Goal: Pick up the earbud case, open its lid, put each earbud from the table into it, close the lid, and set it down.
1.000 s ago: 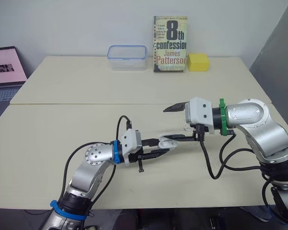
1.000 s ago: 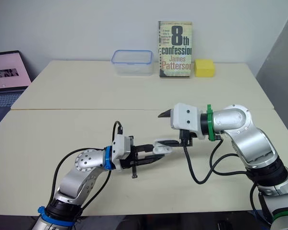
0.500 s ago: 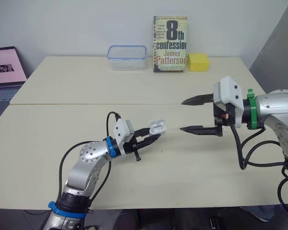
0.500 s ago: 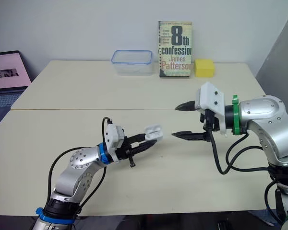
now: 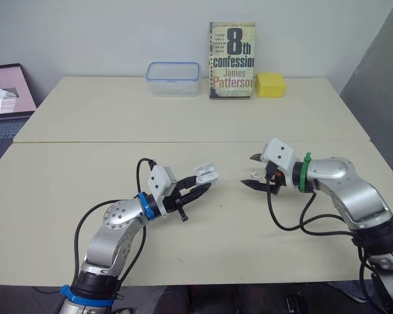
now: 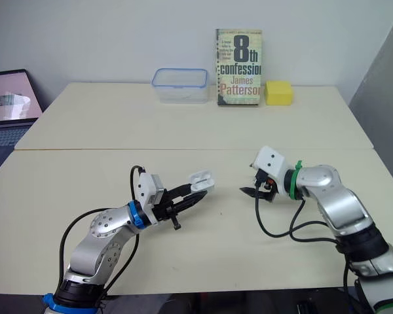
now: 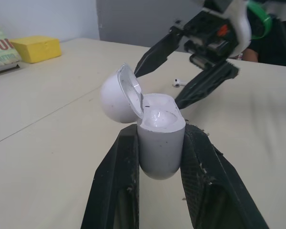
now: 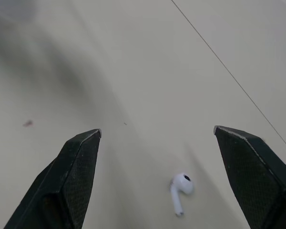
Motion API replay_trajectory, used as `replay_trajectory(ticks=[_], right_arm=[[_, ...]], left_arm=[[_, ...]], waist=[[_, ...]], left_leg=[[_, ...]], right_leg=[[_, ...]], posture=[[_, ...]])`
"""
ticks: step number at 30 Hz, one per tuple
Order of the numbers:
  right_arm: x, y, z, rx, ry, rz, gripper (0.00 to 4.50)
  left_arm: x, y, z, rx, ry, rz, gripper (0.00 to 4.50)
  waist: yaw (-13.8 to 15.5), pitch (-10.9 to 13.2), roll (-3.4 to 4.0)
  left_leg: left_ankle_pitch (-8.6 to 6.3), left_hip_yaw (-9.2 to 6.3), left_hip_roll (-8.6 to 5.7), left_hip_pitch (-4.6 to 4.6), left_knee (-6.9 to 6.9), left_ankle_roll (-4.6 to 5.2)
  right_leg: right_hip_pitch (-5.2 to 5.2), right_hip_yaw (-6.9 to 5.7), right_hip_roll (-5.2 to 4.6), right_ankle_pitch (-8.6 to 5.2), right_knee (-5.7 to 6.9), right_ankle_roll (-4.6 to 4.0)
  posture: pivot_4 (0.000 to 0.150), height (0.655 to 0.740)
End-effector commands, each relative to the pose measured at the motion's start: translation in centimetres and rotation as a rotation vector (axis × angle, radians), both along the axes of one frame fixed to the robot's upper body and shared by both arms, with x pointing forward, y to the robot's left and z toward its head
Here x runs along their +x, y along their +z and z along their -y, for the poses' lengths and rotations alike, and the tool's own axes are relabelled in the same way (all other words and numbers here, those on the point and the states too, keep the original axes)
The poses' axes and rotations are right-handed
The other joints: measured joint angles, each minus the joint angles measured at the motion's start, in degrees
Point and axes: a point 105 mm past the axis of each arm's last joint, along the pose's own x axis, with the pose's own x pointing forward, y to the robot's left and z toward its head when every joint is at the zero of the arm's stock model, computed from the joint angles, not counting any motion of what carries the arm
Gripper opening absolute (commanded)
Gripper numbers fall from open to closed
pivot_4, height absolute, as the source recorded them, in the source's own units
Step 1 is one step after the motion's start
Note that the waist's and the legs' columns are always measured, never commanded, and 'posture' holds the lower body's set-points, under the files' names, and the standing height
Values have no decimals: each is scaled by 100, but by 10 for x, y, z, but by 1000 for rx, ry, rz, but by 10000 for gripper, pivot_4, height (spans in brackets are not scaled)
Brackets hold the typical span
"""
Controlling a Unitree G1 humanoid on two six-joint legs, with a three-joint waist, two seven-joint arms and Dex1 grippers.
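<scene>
Dropping low since a moment earlier, the right tool (image 8: 157, 130) hung spread wide over one earbud (image 8: 180, 188) on the tabletop (image 5: 65, 176) — pickup looked next — while the left tool (image 5: 203, 188) clamped the open-lidded earbud case (image 7: 159, 138) aloft

A plain pale wall (image 5: 105, 33) closes the far side of the room, and a darker grey panel (image 5: 380, 72) stands at the right. Two cream tables are pushed together, the far table (image 5: 105, 111) meeting the near table (image 5: 52, 196) along a straight seam. At the far edge, against the wall, a clear container (image 5: 174, 78) with a blue rim, an upright book (image 5: 232, 60) and a yellow block (image 5: 270, 84) stand in a row. An open laptop (image 5: 6, 98) with a pink screen sits at the left.
</scene>
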Motion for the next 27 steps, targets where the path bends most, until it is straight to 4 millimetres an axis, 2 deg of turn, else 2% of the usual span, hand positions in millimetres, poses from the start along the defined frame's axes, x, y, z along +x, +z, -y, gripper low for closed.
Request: replay_trajectory(ticks=[1,5,16,19,27], right_arm=[[16,-4,5,-31,1,-6,39620],[22,-23,11,-71,20,-74,39620],[36,-37,15,-38,-4,-111,39620],[37,-43,17,-24,-28,-159,33850],[36,-40,26,-8,-55,-215,6701]], left_arm=[[-5,15,5,-10,-29,67,8022],[-7,16,6,-18,-33,66,8022],[-10,16,9,-11,-51,64,8022],[-9,16,10,-9,-55,65,8022],[-10,16,9,-8,-53,66,8022]], waist=[[-4,0,0],[-5,0,0],[-19,0,0],[-19,-1,2],[-12,-1,2]], left_leg=[[0,1,1,0,-1,0],[0,0,1,-2,-2,0],[0,5,3,7,-1,0],[0,6,3,8,-1,-1],[0,6,2,16,-1,0]], right_leg=[[-1,0,1,0,0,0],[-2,1,1,0,-2,0],[1,2,1,1,2,-2],[2,2,1,1,2,-1],[10,3,1,4,1,-4]], posture=[[1500,7400],[1500,7400],[1500,7400],[1500,7400],[1500,7400]])
